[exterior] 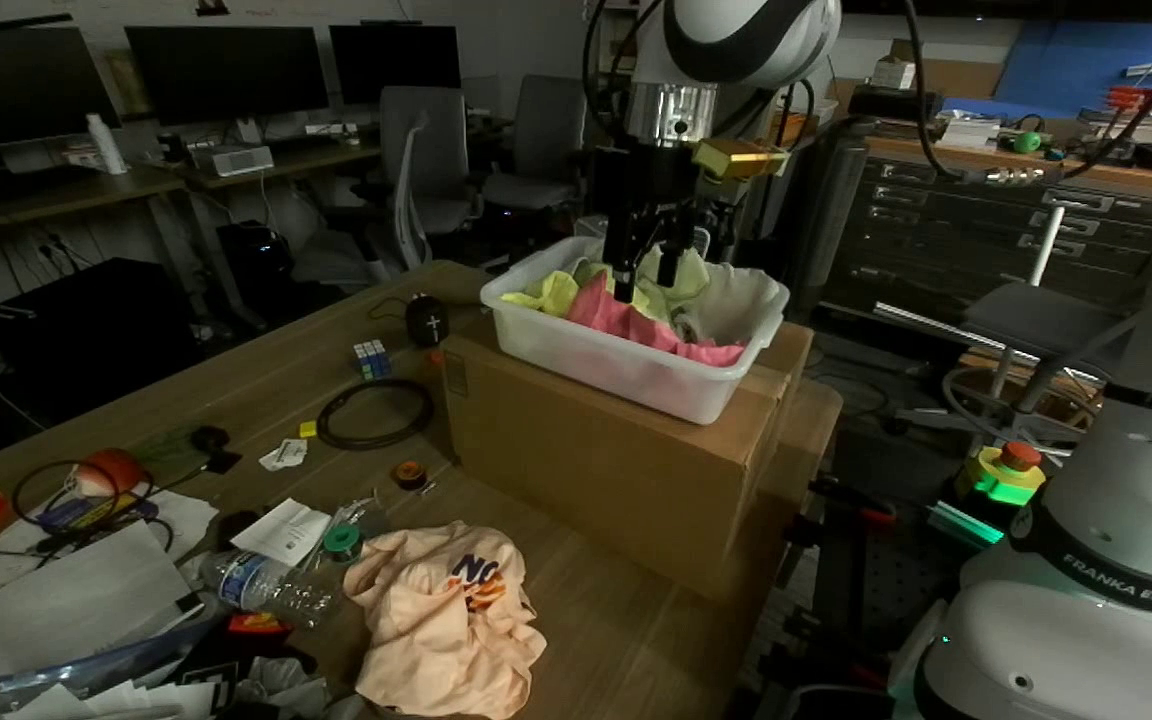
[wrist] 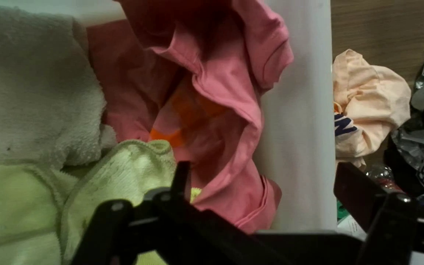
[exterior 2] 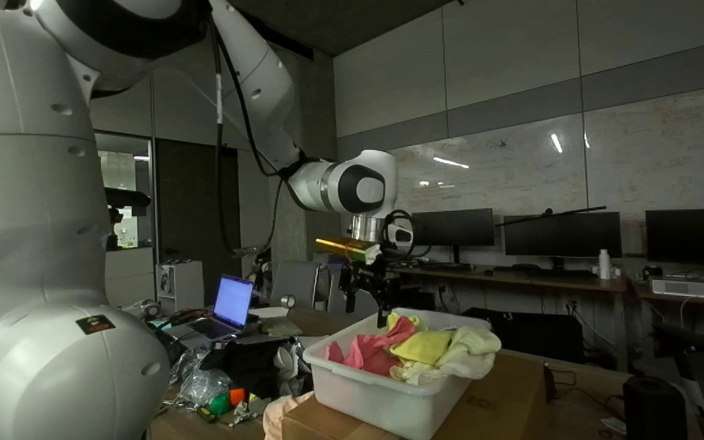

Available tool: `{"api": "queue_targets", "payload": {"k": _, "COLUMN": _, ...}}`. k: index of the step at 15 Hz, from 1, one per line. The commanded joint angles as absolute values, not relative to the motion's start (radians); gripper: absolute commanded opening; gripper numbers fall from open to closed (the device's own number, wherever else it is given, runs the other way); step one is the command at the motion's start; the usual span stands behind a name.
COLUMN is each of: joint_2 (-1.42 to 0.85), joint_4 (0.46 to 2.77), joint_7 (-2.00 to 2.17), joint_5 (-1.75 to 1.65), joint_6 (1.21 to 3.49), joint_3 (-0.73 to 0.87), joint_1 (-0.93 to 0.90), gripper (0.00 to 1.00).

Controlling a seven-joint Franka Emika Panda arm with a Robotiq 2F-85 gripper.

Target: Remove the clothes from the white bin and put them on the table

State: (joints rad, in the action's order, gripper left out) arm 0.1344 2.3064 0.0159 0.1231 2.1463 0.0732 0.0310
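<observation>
The white bin (exterior: 626,372) holds a pink shirt (exterior: 626,322), a yellow cloth (exterior 2: 422,346) and a pale towel (exterior 2: 474,351). The pink shirt lies along the bin wall (wrist: 300,129) in the wrist view, beside a light green cloth (wrist: 123,173). A peach shirt (exterior: 446,620) lies crumpled on the wooden table (exterior: 616,650). My gripper (exterior: 648,282) points down over the bin, open and empty. In the wrist view, one finger of the gripper (wrist: 263,169) shows over the cloths and the other past the bin's rim. I cannot tell whether a fingertip touches cloth.
The bin stands on a cardboard box (exterior: 586,470) on the table. A plastic bottle (exterior: 271,588), papers (exterior: 286,530), a black cable coil (exterior: 376,413) and a puzzle cube (exterior: 372,358) lie on the table. A laptop (exterior 2: 233,300) stands behind clutter.
</observation>
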Motion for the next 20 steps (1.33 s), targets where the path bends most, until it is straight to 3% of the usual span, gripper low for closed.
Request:
{"api": "queue_targets", "payload": {"k": 1, "joint_2": 0.090, "joint_4": 2.281, "joint_7": -0.004, "joint_5": 0.147, "joint_6": 2.126, "joint_3": 0.074, "joint_1": 0.039, "gripper": 1.00}}
{"api": "queue_targets", "payload": {"k": 20, "joint_2": -0.013, "joint_4": 2.327, "joint_7": 0.019, "joint_5": 0.098, "joint_6": 2.276, "joint_3": 0.071, "joint_1": 0.062, "gripper": 1.00}}
